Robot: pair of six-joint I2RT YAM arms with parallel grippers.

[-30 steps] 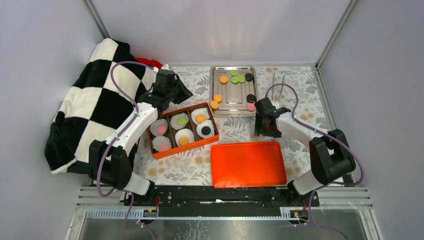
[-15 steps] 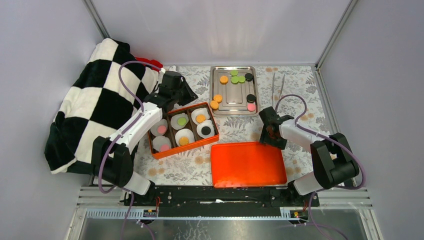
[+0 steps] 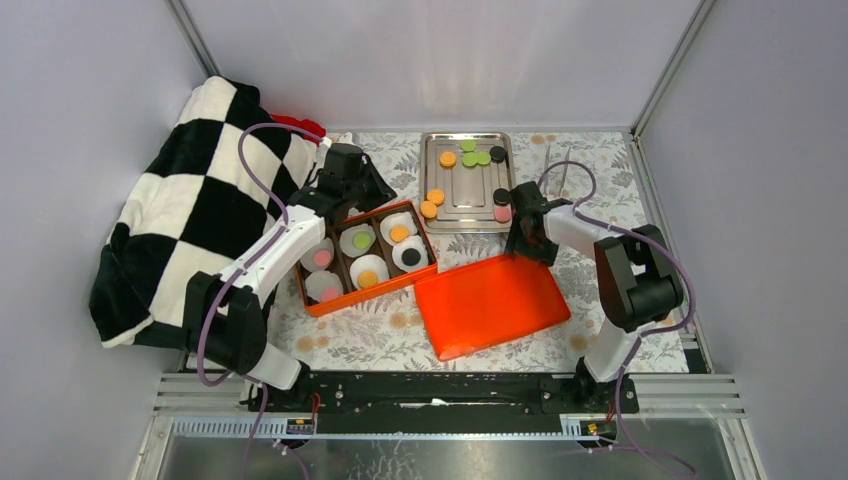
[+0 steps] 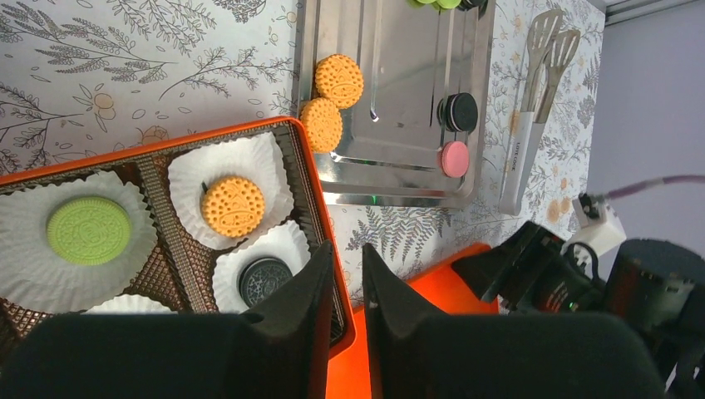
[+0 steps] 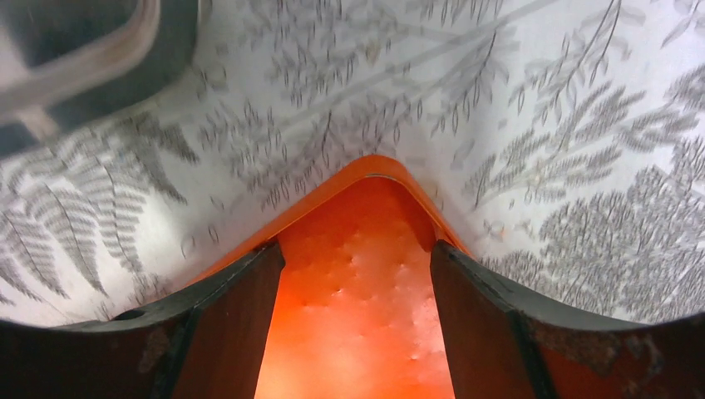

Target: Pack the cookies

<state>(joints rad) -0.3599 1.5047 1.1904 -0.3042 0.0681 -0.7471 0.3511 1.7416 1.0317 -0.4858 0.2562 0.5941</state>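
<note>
Several cookies lie on the steel tray (image 3: pixel 467 182): orange (image 3: pixel 448 159), green (image 3: pixel 470 158), black (image 3: pixel 497 153) and pink (image 3: pixel 502 214). The orange box (image 3: pixel 420 280) holds six white paper cups, each with a cookie, such as the orange one (image 4: pixel 234 205) and the green one (image 4: pixel 89 229). My left gripper (image 4: pixel 347 249) hovers over the box's right side. Its jaws stand a narrow gap apart with nothing between them. My right gripper (image 5: pixel 357 258) stands open around the far corner of the orange lid (image 3: pixel 490 305), one finger (image 5: pixel 237 291) on each side of that corner. The lid lies askew.
A black-and-white checkered cloth (image 3: pixel 190 210) is heaped at the left, with something red (image 3: pixel 295 124) behind it. Tongs (image 3: pixel 553 165) lie right of the tray. Grey walls close in the flowered tabletop (image 3: pixel 350 340) on three sides.
My right gripper went down to the lid's far right corner, then back toward the tray. The lid swung counterclockwise with it. My left gripper shifted slightly toward the near right, then held still.
</note>
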